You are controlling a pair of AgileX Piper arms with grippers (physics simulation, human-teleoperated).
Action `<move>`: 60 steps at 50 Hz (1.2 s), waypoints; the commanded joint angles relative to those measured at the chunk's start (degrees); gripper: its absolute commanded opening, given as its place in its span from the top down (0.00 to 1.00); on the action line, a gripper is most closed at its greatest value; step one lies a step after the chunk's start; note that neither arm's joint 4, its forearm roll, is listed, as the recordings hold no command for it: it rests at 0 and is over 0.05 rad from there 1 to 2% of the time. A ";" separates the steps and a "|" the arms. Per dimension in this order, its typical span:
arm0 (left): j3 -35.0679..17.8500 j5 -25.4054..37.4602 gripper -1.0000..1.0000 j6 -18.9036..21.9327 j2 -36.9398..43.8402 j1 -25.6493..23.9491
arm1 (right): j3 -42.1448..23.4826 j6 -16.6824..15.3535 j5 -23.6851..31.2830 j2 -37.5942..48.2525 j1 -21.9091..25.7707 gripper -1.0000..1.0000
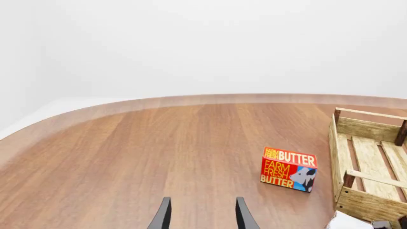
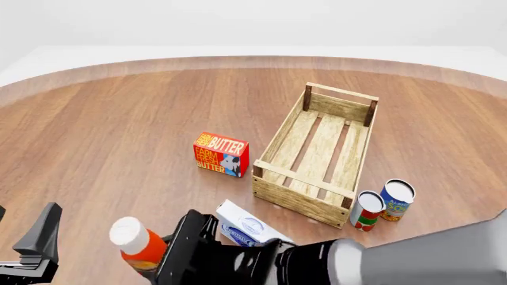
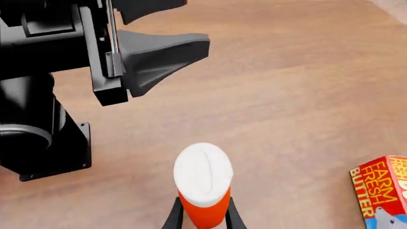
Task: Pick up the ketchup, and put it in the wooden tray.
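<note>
Nearest the camera, at the bottom of the front view, the right gripper (image 2: 162,252) held the ketchup (image 2: 136,242), its jaws pinching the red-orange body just under the white cap; the right wrist view showed the two fingers (image 3: 172,215) pressed against either side of the bottle (image 3: 203,191). The bottle stood roughly upright at the near edge of the table (image 2: 103,136), well apart from the wooden tray (image 2: 319,151). Just to its left, the left gripper (image 2: 35,240) hung low at the frame's edge, and its own wrist view showed the fingertips (image 1: 163,217) spread with bare wood between them, holding nothing. Just right of the bottle, a white and blue carton (image 2: 247,225) lay on the table, partly hidden by the right arm. Farther out sat the butter box (image 2: 221,154), standing upright just left of the tray's near corner. Two cans (image 2: 383,205) stood side by side beside the tray's near right corner, one red and white, the other blue. The tray itself stretched away toward the far side of the table, its slatted floor bare.
</note>
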 commanded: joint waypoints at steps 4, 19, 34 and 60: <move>0.00 0.00 0.00 0.00 0.00 0.00 | 0.55 0.15 6.71 -7.99 -5.33 1.00; 0.00 0.00 0.00 0.00 0.00 0.00 | 0.88 -2.56 11.67 -14.14 -13.38 1.00; 0.00 0.00 0.00 0.00 0.00 0.00 | 0.28 -4.30 17.61 -22.27 -22.44 1.00; 0.00 0.00 0.00 0.00 0.00 0.00 | -0.55 -1.49 19.64 -22.94 -36.28 1.00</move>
